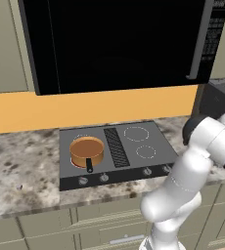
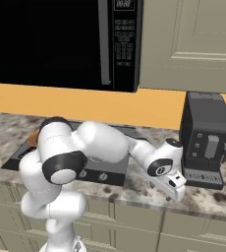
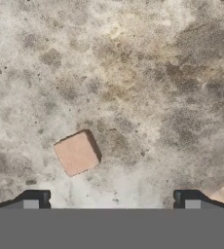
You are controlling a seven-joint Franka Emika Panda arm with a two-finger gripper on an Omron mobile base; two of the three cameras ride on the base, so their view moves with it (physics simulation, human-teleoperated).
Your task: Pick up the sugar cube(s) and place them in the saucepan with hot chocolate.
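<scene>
Saucepan (image 1: 87, 151) on cooktop (image 1: 134, 156), front-left burner. Coffee machine (image 2: 206, 139) on counter (image 2: 203, 199), right of cooktop. Microwave (image 1: 119, 41) above cooktop.

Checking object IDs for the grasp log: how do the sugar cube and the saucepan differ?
Shape: the sugar cube is a small flat-faced block; the saucepan is round with a black stick handle. Place: the cube lies on the speckled counter below the open gripper; the saucepan sits on the cooktop. Colour: cube pale tan, saucepan copper-orange with a brown inside. Neither is held.
</scene>
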